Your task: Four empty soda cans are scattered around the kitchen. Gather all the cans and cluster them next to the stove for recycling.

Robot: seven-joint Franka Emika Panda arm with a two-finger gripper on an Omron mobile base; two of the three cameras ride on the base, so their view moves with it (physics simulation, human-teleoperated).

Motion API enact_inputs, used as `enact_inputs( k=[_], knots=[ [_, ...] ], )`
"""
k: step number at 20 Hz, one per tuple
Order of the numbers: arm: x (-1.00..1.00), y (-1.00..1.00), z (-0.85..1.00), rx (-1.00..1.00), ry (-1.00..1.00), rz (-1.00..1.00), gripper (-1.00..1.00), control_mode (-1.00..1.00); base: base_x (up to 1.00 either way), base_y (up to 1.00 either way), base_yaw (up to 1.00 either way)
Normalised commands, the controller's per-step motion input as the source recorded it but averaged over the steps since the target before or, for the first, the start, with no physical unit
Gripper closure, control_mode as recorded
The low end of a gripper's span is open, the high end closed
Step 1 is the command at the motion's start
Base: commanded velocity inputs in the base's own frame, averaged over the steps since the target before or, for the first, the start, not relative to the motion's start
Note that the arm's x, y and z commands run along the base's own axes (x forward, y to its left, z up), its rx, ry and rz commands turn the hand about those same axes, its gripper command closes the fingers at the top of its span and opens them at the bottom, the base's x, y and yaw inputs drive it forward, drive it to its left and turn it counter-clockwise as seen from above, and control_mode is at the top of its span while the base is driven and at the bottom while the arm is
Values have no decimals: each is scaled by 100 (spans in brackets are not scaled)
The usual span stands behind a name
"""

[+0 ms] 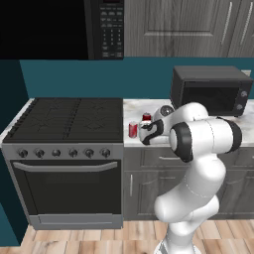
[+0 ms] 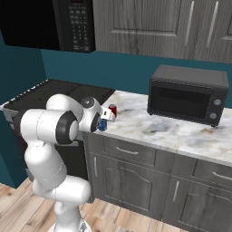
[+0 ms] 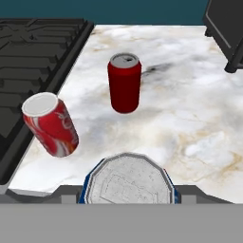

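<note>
gripper (image 3: 127,199) sits low over the marble counter (image 3: 199,123), just beside the stove's (image 1: 69,119) right edge. in the hand view a blue can (image 3: 128,182) with a silvery top sits at the bottom between the finger tips; in the right base view the same blue can (image 2: 103,125) shows at the hand, above the counter's front edge. jaws are clamped on the blue can, one finger to each side of it.

two red cans stand on the counter near the stove. the nearer red can (image 3: 51,124), patterned red and white, is just beside the stove's right edge and looks tilted in the hand view, though that camera is itself angled, so cannot tell whether it truly leans. in the left base view it (image 1: 133,129) appears upright, close to the stove's front right corner. the plain red can (image 3: 125,82) stands upright farther back from the stove's front, apart from the patterned one; in the left base view it (image 1: 146,118) is partly hidden behind the hand.

boxy black microwave (image 1: 211,90) sits on the counter well to the right of the stove. keypad microwave (image 1: 105,29) hangs above the stove.
</note>
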Motion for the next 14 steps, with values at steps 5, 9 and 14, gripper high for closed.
enact_inputs(
  k=[5, 9, 14],
  knots=[
    [19, 0, -3, 0, 0, 0, 100, -100, 0, 0, 0],
    [24, 0, -5, 1, 0, 0, 100, -100, 0, 0, 0],
    [23, 0, -11, 0, 0, 0, 100, -100, 0, 0, 0]
  ],
)
